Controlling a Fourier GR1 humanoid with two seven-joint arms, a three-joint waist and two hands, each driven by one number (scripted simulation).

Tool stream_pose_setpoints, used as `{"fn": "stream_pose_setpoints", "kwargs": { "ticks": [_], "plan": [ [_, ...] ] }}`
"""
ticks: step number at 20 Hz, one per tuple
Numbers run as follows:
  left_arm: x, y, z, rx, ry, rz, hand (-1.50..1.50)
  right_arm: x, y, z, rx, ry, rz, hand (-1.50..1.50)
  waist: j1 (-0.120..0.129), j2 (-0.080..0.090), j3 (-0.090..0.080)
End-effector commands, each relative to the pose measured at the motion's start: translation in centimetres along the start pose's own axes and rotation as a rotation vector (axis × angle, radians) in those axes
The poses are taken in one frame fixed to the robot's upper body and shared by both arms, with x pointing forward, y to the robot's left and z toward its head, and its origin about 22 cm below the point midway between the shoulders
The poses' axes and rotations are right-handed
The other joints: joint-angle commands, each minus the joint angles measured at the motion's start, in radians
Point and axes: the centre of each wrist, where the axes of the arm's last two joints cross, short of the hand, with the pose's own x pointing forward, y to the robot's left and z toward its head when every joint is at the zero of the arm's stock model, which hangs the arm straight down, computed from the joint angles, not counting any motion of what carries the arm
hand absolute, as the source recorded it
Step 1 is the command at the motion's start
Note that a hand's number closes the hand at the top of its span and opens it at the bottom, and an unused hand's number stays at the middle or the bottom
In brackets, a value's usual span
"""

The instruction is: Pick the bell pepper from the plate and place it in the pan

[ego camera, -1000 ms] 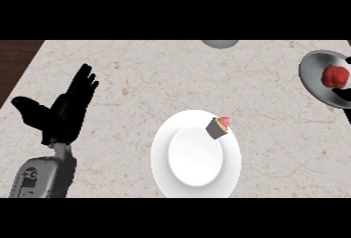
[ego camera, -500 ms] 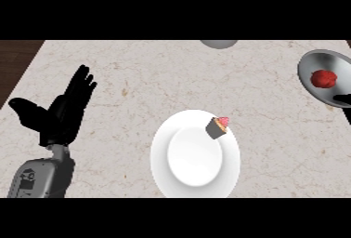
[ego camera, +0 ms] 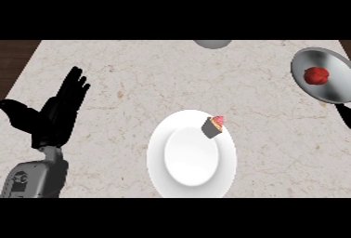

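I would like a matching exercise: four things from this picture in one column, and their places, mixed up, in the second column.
Things:
1. pepper
2. cupcake
3. left hand
4. plate

Places:
A. at the left edge, open, fingers up
B. in the pan
C. middle of the counter, near the lower edge
D. on the plate's upper right rim

Pairs: 1-B, 2-D, 3-A, 4-C
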Motion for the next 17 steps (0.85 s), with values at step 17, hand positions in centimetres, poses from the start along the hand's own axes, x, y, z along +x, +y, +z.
{"fn": "stream_pose_setpoints", "kwargs": {
  "ticks": [17],
  "plan": [
    [-0.9, 0.0, 0.1, 0.014, 0.000, 0.000, 0.00, -5.3, -8.8, 7.2, 0.069, -0.066, -0.222, -1.50, -0.016, -0.008, -0.001]
  ]
}}
